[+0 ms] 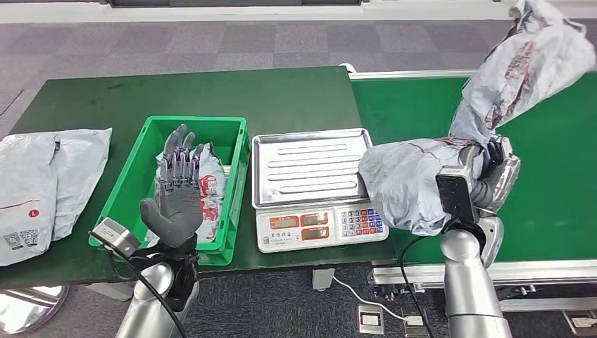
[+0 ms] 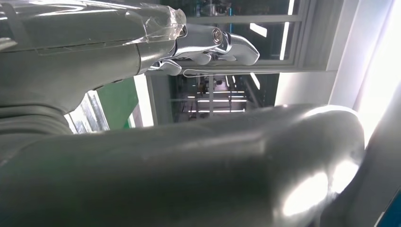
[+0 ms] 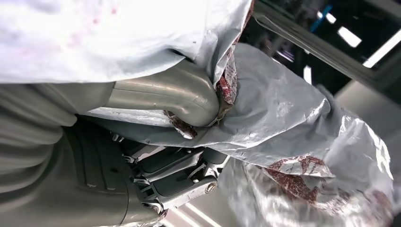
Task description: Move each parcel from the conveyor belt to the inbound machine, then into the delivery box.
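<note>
I have the grey parcel (image 1: pixel 450 141) lifted off the conveyor belt (image 1: pixel 556 176) in my right hand (image 1: pixel 493 176), and I judge this to be the carry toward the inbound machine (image 1: pixel 310 186), the scale with the steel tray. The bag hangs bunched and folded just to the right of the scale, one end draped low near its keypad corner, the other sticking up high over the belt. In the right wrist view the thumb (image 3: pixel 179 94) presses into the crumpled plastic and the darker fingers (image 3: pixel 175 175) curl under it, so the grip is a clamp on a fold. Next I need to swing left and lay it flat on the tray; the slack film could slip or drag. My left hand (image 1: pixel 177 190) hovers left of the scale over the green delivery box (image 1: pixel 123 186), fingers straight and slightly spread, holding nothing; one parcel already lies in the box. Beyond the box, more grey bags (image 1: pixel 49 183) rest on the green table (image 1: pixel 232 91); grey carpet tiles surround it.
</note>
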{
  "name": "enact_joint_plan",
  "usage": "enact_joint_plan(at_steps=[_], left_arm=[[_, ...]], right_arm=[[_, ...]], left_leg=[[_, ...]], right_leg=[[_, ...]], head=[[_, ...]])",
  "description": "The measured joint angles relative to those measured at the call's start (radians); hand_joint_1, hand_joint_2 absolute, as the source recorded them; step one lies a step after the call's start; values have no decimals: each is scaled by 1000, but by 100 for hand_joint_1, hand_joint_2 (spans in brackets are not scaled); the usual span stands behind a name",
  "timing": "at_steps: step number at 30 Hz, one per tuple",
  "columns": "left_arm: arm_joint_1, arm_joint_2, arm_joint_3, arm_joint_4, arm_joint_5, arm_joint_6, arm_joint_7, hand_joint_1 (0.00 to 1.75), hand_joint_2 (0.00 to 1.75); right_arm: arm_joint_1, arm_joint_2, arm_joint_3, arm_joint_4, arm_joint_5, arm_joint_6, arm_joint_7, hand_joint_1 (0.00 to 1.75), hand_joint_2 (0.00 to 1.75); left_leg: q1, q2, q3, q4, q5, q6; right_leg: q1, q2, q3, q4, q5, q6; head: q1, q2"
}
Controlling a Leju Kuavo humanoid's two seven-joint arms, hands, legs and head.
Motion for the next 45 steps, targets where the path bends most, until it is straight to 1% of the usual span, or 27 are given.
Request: enact_joint_plan(at_steps=[2,4,7,10,15,19,22,24,27,30,31,34,35,37,38,41,42,45], left_arm=[[1,1,0,5,0,-1,-7,0,0],[5,2,0,7,0,-1,-12,0,0],[13,5,0,8,1,-1,-13,0,0],[16,7,0,8,1,-1,-13,0,0],[19,8,0,8,1,-1,-13,0,0],[23,9,0,5,0,0,-12,0,0],[34,10,1,-4,-7,0,-7,0,0],[39,11,2,-12,-14,-1,-3,0,0],[44,11,2,-18,-24,-4,4,0,0],[45,11,2,-20,-30,-8,6,0,0],[44,11,3,-19,-32,-10,6,0,0],[37,11,9,-15,-35,-16,6,0,0],[34,11,12,-12,-35,-17,6,0,0],[29,11,16,-8,-37,-19,6,0,0],[28,11,18,-7,-41,-20,6,0,0],[26,11,21,-5,-55,-25,7,0,0],[25,11,21,-4,-58,-29,7,0,0],[23,11,25,-2,-63,-36,9,0,0]], right_arm=[[1,3,-40,-1,45,-11,-23,175,175],[2,5,-89,-1,77,-14,-4,175,175],[7,5,-146,-1,86,-16,20,175,175],[10,5,-177,-1,87,-17,22,175,175],[13,5,-201,-1,89,-18,26,175,175],[17,4,-228,1,112,-18,69,175,175],[29,-1,-267,11,100,-16,91,175,175],[34,-9,-286,23,104,0,146,175,175],[39,-33,-299,62,125,47,262,175,175],[44,-60,-312,106,126,82,311,175,175],[41,-69,-314,126,143,108,340,175,175],[18,-98,-315,208,261,236,492,175,175],[12,-105,-314,234,293,266,529,175,175],[4,-111,-312,276,328,303,564,175,175],[-4,-115,-309,298,345,337,583,175,175],[-51,-128,-288,394,414,482,646,175,175],[-66,-132,-280,429,430,508,655,175,175],[-103,-139,-264,509,446,530,661,175,175]], left_leg=[[0,0,0,0,0,0],[0,0,0,0,0,0],[0,0,0,0,0,0],[-1,2,0,0,0,0],[-1,3,0,0,0,0],[-1,3,0,0,0,0],[-1,2,0,0,0,0],[-1,2,0,0,0,0],[-1,3,0,0,-1,1],[-2,2,0,0,-1,1],[-2,2,0,0,-1,1],[-2,4,1,0,-1,1],[-2,4,1,0,-1,1],[-2,4,1,0,-1,1],[-2,5,1,0,-1,1],[-2,7,2,0,0,1],[-2,7,3,0,0,1],[-2,8,3,0,0,1]], right_leg=[[0,0,0,0,0,0],[0,0,0,0,0,0],[0,0,0,0,0,0],[-1,1,0,0,0,0],[-1,2,0,0,0,0],[-1,2,0,0,0,0],[-1,2,0,0,0,0],[-1,2,0,0,0,0],[-1,2,0,0,0,0],[-2,1,0,0,0,1],[-2,1,0,0,0,1],[-2,3,1,0,0,2],[-2,4,1,0,0,2],[-2,4,1,0,0,2],[-2,4,1,0,1,2],[-2,6,1,0,1,1],[-2,7,1,0,1,1],[-2,7,2,0,2,2]], head=[[0,0],[0,0],[0,0],[0,0],[0,0],[0,0],[0,0],[0,0],[0,0],[0,0],[0,0],[0,0],[0,0],[0,0],[0,0],[0,0],[0,0],[0,0]])
